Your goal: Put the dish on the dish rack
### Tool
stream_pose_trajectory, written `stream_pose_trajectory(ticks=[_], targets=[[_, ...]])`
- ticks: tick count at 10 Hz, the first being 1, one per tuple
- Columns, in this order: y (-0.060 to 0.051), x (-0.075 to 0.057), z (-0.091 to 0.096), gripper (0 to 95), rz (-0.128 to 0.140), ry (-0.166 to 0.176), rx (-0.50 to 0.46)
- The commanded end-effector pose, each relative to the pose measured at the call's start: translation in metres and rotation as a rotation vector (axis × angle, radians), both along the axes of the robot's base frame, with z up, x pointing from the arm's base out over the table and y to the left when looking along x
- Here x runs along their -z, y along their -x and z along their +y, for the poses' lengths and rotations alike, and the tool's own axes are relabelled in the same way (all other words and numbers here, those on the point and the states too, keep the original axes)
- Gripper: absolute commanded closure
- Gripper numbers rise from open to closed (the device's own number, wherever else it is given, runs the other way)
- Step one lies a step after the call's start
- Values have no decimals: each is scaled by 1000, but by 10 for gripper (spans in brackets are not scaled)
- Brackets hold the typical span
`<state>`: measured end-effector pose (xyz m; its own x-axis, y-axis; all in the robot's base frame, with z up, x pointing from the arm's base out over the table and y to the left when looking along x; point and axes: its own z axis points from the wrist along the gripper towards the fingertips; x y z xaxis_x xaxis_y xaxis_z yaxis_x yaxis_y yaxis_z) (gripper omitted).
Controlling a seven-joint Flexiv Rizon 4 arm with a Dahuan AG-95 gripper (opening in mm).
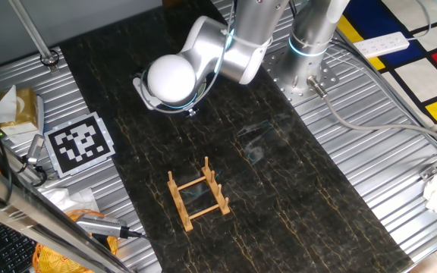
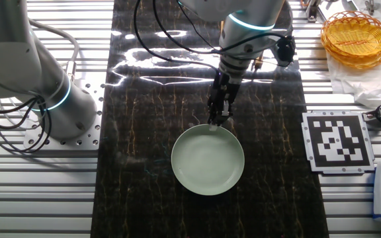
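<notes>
item: dish rack [image 1: 198,195], empty, upright on the dark mat in one fixed view, near the front. item: dish [image 2: 208,159], flat on the mat, centre of the other fixed view, not seen with the rack. item: gripper [image 2: 215,121], at the dish's far rim; jaws look clenched on it. step, judged: grasping. next: lift, tilt on edge, slot between pegs.

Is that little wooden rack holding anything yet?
Empty. The small light-wood peg rack shows only dark tabletop between its bars; the pale mint-green round plate lies flat on the table in the other fixed view.
</notes>
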<state>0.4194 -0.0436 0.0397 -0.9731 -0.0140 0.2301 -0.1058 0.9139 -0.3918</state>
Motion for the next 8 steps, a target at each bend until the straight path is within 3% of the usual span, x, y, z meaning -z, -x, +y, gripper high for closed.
stream_pose_trajectory(ticks=[1, 3, 8], targets=[[0, 0, 0, 760, -1, 1, 0], [0, 0, 1, 760, 6, -1, -1], [-1, 1, 2, 760, -4, 2, 9]])
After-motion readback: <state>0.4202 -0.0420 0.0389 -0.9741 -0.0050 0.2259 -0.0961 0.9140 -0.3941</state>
